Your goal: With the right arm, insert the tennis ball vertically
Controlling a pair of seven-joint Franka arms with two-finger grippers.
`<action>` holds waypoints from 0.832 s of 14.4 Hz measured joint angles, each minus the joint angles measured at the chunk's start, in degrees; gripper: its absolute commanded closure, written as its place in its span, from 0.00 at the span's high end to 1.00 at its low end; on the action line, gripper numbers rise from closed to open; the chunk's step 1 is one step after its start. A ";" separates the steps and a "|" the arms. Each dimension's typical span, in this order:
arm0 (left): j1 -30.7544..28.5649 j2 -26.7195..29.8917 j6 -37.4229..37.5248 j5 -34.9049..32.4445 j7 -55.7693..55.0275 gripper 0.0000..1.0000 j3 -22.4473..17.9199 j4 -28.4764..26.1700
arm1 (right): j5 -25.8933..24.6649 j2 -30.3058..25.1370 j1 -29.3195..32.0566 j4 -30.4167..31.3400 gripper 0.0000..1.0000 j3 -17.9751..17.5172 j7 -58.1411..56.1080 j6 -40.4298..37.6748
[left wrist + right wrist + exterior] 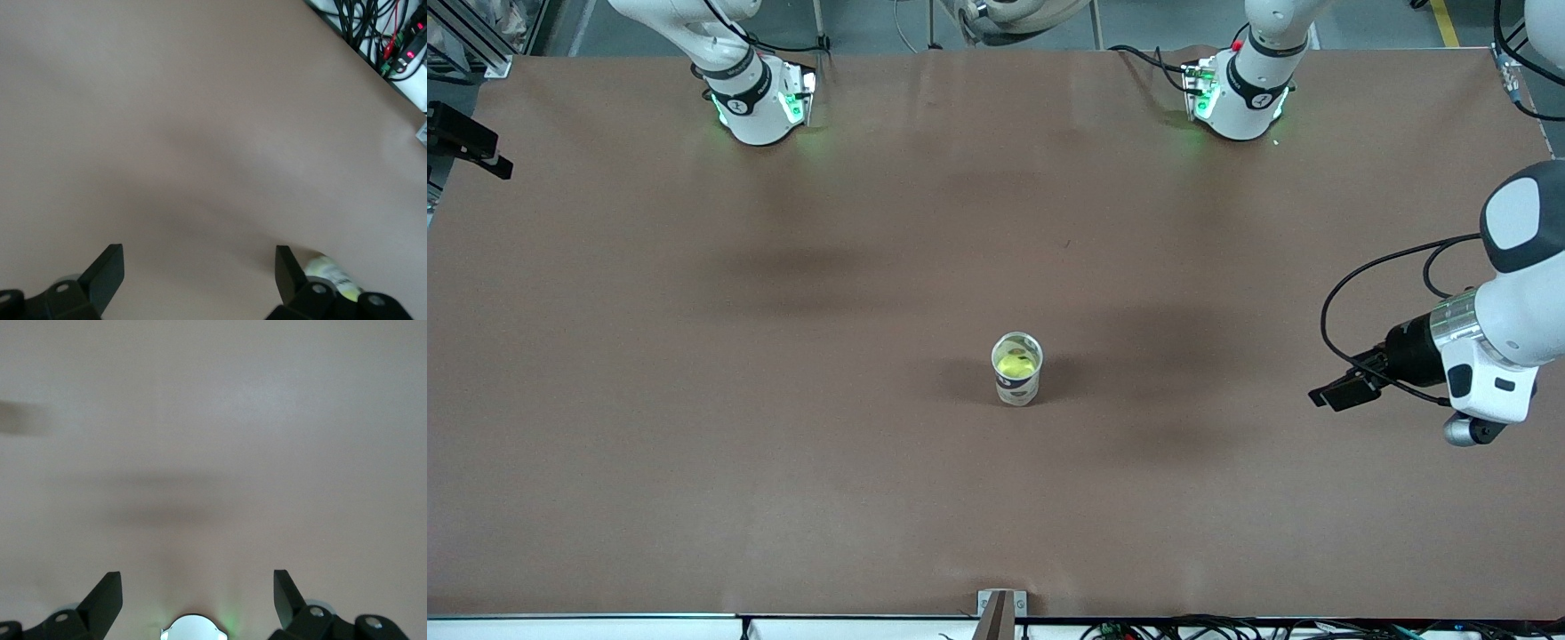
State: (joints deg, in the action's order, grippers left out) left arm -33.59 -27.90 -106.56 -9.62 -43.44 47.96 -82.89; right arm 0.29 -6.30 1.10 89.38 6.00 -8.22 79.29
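Observation:
A yellow-green tennis ball [1016,363] sits inside a clear upright can [1017,386] in the middle of the table. My right gripper [198,577] is open and empty, high over bare table near its own base [193,629]; its fingers show at the left edge of the front view. My left gripper [1341,392] is open and empty, held above the table toward the left arm's end, level with the can. In the left wrist view [199,250] the can [331,274] shows partly hidden by one finger [288,270].
The brown table [783,462] carries only the can. The two arm bases [760,102] [1240,93] stand along the edge farthest from the front camera. Cables and a power strip [400,47] lie past the table edge in the left wrist view.

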 measured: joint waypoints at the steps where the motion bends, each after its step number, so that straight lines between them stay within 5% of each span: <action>1: 3.12 2.47 1.73 1.92 2.21 1.00 -4.12 0.62 | 0.00 -0.11 0.00 0.00 1.00 0.00 -0.08 0.00; 8: 23.57 15.87 9.37 10.91 22.90 1.00 -36.23 2.10 | 0.00 -1.38 0.00 0.10 1.00 0.21 -0.11 -0.77; 12: 28.52 20.79 11.41 10.92 32.18 1.00 -43.13 2.10 | 0.00 -1.39 0.00 0.14 1.00 0.17 -0.11 -1.13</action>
State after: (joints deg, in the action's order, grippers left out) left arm -5.07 -7.11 -95.15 1.30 -11.26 4.83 -80.79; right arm 0.29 -7.70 1.11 89.52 6.17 -8.33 78.16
